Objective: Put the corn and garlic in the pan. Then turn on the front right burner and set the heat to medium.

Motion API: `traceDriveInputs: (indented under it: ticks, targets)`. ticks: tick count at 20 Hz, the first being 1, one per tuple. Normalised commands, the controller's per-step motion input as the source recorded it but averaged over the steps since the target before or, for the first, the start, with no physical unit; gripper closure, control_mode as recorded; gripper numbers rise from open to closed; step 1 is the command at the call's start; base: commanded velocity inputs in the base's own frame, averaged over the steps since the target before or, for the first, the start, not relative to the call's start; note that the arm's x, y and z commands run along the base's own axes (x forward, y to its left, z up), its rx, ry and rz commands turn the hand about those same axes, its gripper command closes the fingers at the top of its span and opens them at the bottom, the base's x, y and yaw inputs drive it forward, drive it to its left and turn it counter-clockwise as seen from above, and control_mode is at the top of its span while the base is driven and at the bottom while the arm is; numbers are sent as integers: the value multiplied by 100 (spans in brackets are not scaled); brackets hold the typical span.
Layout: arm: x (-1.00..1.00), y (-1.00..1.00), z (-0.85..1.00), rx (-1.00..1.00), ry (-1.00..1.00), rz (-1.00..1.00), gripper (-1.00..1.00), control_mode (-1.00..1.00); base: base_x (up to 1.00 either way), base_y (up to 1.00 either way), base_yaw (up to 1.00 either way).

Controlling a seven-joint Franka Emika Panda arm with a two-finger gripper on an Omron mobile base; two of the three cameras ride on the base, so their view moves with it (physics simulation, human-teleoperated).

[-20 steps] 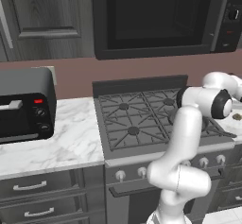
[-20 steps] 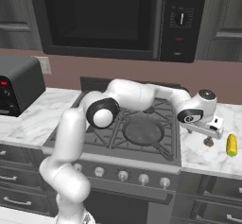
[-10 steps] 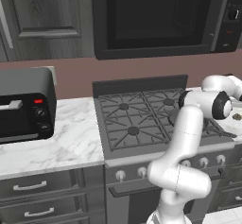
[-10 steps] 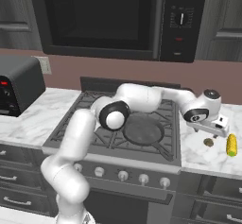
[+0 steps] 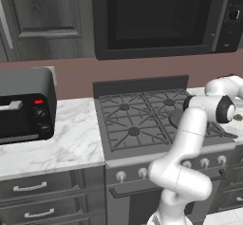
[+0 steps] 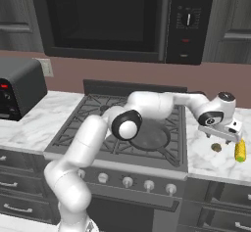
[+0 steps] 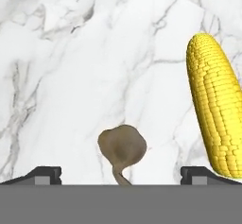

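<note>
One corn (image 6: 239, 150) and one garlic (image 6: 215, 148) lie on the marble bench (image 6: 211, 158) to the right of the stove, with one pan (image 6: 149, 137) sitting on the front right burner (image 6: 162, 148), its thin handle running toward the stove's front right corner. Three burners show under the black grates in the left base view, and five silver knobs (image 6: 127, 181) line the stove front. In the hand view the corn (image 7: 215, 103) lies flat, its long axis running from the top down toward the right fingertip, its lower end right by that tip; the garlic (image 7: 122, 148) sits apart from it, roughly midway between the tips, its small stem pointing at the camera. In the right base view the cob lies with one end toward the bench's front edge, just right of the garlic. From the base, the arm bends up, reaches across the pan and turns the hand downward over the bench. Its gripper (image 6: 224, 139) hangs above the garlic with the jaws spread fully wide, holding nothing.
</note>
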Motion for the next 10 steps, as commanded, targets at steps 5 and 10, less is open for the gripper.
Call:
traceDriveInputs:
  ticks: [5,10]
  targets:
    - [0,1,-24,1,1,0,-100,-100,0,0,0]
    - [1,0,-29,0,2,0,-100,-100,0,0,0]
